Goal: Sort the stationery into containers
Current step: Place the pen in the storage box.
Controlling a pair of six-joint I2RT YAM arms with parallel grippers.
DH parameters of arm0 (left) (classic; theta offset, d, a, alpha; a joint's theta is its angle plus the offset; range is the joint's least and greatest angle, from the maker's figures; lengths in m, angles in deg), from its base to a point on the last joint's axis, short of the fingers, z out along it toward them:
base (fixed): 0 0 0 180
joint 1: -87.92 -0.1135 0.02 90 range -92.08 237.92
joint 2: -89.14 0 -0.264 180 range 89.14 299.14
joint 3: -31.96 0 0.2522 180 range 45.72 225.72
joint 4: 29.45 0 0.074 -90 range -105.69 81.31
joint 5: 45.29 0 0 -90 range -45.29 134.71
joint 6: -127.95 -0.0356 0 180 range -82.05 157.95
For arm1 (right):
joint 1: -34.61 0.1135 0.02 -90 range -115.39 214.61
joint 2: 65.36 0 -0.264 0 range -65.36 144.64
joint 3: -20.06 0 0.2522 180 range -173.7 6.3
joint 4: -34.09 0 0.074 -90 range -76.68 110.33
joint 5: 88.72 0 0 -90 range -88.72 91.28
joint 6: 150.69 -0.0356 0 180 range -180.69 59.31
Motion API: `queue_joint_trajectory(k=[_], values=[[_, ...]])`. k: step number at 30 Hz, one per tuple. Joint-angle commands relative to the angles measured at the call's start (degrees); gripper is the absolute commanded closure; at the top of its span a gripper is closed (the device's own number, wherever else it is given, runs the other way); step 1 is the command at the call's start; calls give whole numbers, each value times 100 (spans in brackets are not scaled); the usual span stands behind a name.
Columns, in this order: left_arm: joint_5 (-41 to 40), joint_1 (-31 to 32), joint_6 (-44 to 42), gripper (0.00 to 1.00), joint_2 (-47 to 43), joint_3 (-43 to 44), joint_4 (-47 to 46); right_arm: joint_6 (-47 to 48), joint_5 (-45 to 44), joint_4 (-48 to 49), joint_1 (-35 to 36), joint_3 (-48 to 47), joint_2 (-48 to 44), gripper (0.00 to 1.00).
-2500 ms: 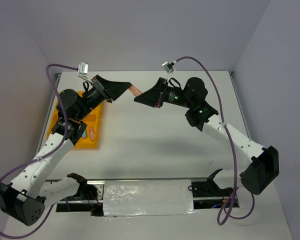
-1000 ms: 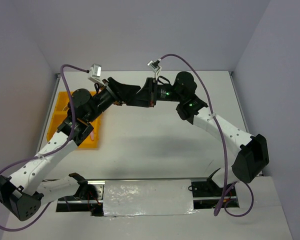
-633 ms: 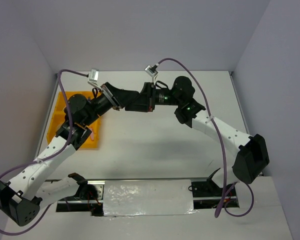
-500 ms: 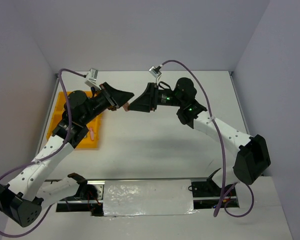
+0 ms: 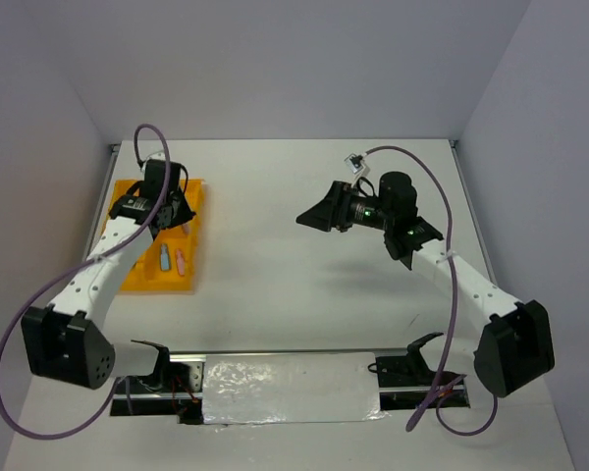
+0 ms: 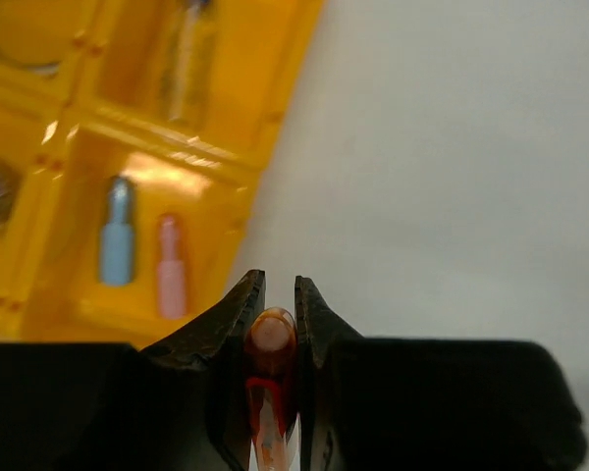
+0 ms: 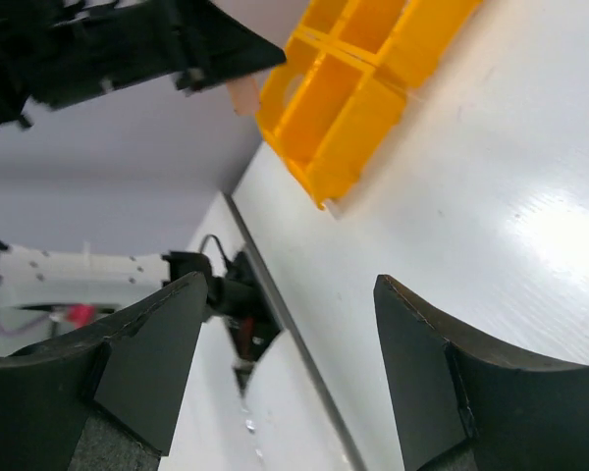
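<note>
An orange tube (image 6: 271, 339) is held over the tray (image 6: 275, 88)
Light, hard and slippery-looking, it is pinched near its end by the closed left gripper (image 6: 275, 294). The right gripper (image 7: 290, 294) is spread, empty.

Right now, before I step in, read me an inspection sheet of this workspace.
Surface: white table, smooth.
Job's things: yellow tray at far left; blue piece and pink piece side by side in one compartment; orange piece held near the tray's edge; other compartments too blurred to read.
Clutter: nothing seen.
End effectors: left end effector shut on the orange piece; right end effector open, empty, mid-table.
Cables: purple cables loop off both arms.
Surroundings: plain walls; silvery sheet between the bases.
</note>
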Motion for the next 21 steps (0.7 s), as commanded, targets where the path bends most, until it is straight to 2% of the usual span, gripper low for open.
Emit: queue_joint_trajectory(k=[1, 3, 6, 10, 12, 15, 18, 19, 21], values=[[-1128, -254, -478, 100, 318, -278, 969, 995, -164, -757, 3, -230, -547, 23], [-1180, -351, -522, 100, 380, -621, 767, 1119, -155, -959, 3, -239, -688, 23], [-1040, -508, -628, 93, 520, -885, 372, 1155, -76, -987, 3, -169, -855, 23], [-723, -702, -882, 77, 705, -1000, -50, 796, 222, -724, 3, 94, -1031, 23], [-583, -772, -1031, 74, 775, -1000, -130, 619, 337, -601, 2, 174, -1189, 23], [-573, -799, -1050, 55, 924, -1008, -174, 715, 302, -801, 3, 87, -1347, 23], [-617, -852, -997, 41, 978, -1017, -131, 873, 355, -987, 3, -71, -1391, 23], [-661, -861, -988, 32, 969, -1009, -122, 900, 364, -1126, 3, -185, -1391, 23], [-740, -870, -857, 24, 934, -930, 27, 996, 381, -1302, -6, -326, -1392, 23]])
